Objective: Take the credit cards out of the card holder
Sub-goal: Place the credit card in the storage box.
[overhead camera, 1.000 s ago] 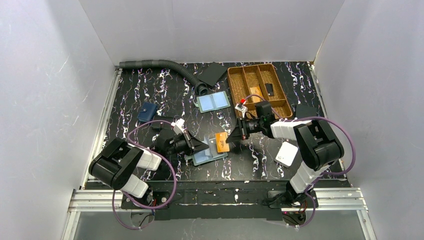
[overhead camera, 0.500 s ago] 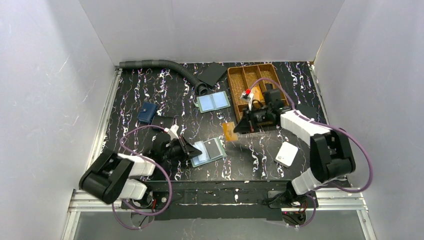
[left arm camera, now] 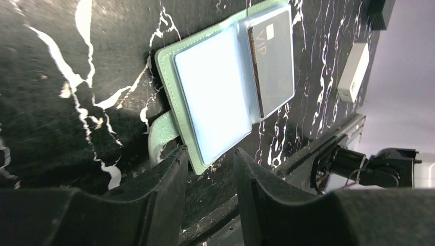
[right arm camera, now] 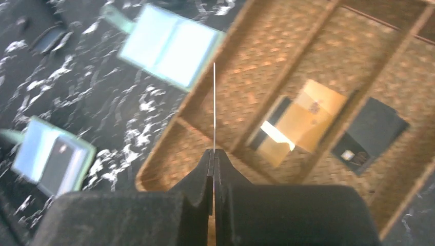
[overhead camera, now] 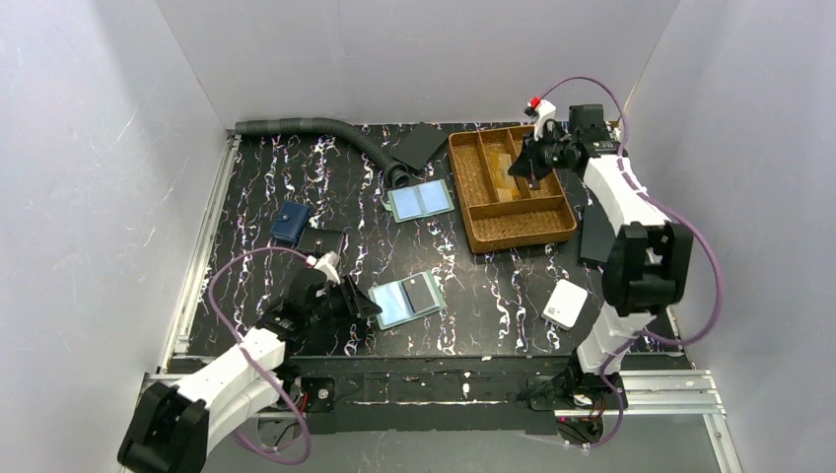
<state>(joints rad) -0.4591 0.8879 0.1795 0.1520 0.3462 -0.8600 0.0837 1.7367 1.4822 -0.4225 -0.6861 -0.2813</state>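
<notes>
The card holder (overhead camera: 407, 299) lies open on the table (overhead camera: 296, 177), a dark card (left arm camera: 272, 61) in one pocket. The left hand (left arm camera: 209, 156) gapes just beside it. Over the tray (overhead camera: 521, 236), the right hand (right arm camera: 214, 154) pinches what seems a credit card (right arm camera: 214, 102), edge-on, its face hidden.

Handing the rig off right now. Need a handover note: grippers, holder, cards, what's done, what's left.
Left gripper: open, at the tab edge of the open teal-green-edged bifold card holder, gripping nothing.
Right gripper: shut on a thin card seen edge-on, above the brown wooden divided tray.
In the tray: tan cards and dark cards.
Left: drop the held card, then pull the dark VIP card from the holder's pocket.
</notes>
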